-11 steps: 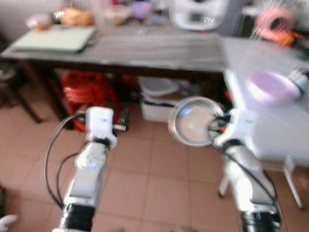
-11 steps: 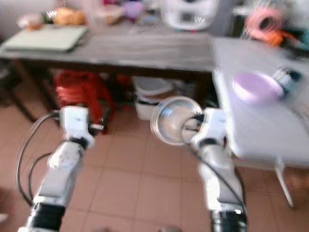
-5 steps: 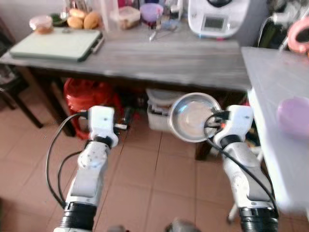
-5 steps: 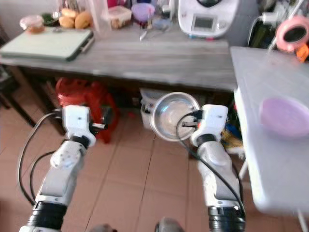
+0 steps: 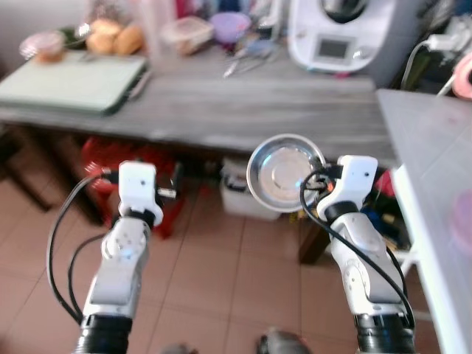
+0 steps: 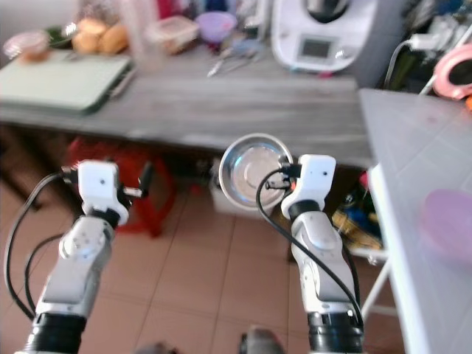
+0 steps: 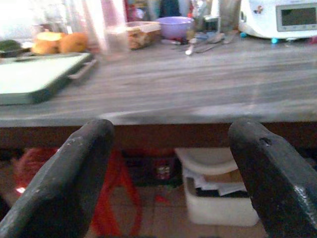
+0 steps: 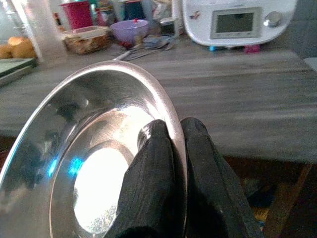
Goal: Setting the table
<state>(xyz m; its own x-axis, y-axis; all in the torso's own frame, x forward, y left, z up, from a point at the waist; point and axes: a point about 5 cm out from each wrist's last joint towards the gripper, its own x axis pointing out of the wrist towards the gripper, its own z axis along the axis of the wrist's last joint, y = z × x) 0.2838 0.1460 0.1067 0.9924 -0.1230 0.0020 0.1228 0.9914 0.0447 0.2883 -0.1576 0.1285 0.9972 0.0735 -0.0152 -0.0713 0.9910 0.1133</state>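
Starting at the left of the head view, the left gripper (image 7: pixel 168 188) hangs empty with its fingers spread wide, pointing at the grey wooden table (image 5: pixel 243 103) above the tiled floor (image 5: pixel 221 280). Centre frame, the right gripper (image 8: pixel 171 144) pinches the rim of the steel bowl (image 5: pixel 285 172) between its two fingers, holding it on edge just in front of the table's front edge. At far right, the white table (image 6: pixel 428 147) carries a purple bowl (image 6: pixel 450 232).
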